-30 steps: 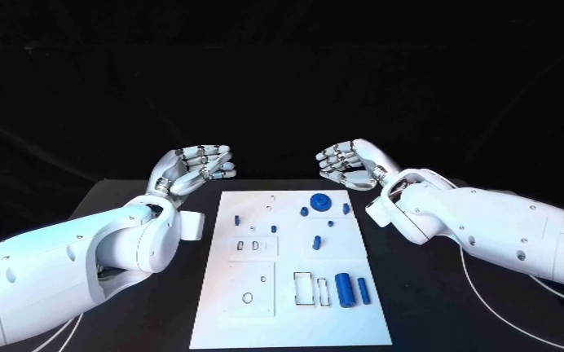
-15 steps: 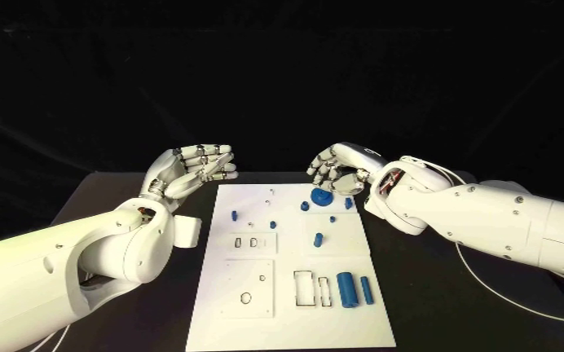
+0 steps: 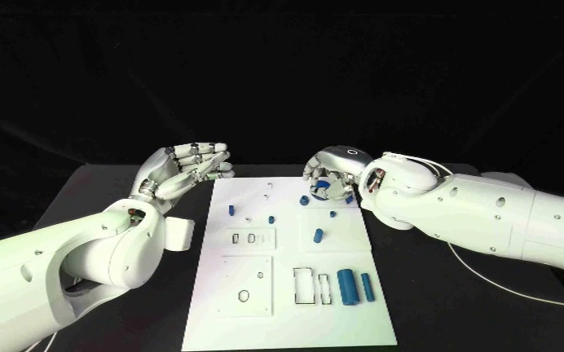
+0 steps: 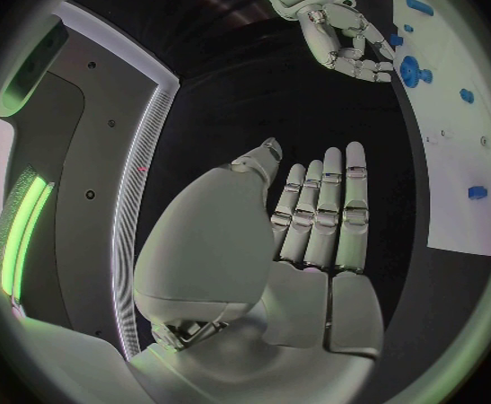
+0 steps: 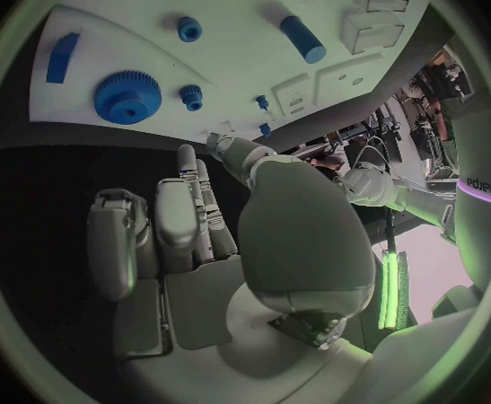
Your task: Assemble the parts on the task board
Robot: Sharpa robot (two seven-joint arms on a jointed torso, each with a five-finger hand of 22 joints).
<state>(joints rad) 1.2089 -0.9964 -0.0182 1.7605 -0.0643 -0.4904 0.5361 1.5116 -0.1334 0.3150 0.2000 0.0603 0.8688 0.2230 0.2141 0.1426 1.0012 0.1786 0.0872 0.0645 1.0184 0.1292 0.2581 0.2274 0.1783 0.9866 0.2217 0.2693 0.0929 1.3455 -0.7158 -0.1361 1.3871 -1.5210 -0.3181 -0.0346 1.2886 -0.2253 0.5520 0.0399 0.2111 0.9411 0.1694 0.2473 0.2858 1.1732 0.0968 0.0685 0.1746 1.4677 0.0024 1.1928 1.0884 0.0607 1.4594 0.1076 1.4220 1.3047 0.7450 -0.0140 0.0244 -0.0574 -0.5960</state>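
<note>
Blue plastic toothed gear (image 3: 317, 184) lies at the far end of the flat white task board (image 3: 282, 319), right under the right hand (image 3: 330, 174), whose fingers are curled and hold nothing. If they close off-centre, the gear may skid into the small blue pegs (image 3: 305, 200) beside it; the left hand (image 3: 188, 167) hovers empty, fingers loosely spread

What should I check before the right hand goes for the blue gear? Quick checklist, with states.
1. Right hand holds nothing: ok, fingers curled.
2. Right hand above the blue gear: ok, gear lies just past its fingertips.
3. Gear lies loose on the task board: cannot tell.
4. Left hand off the board: ok, open beside its far left corner.
5. Small blue peg beside the gear clear of the grasp: not ok, close.
</note>
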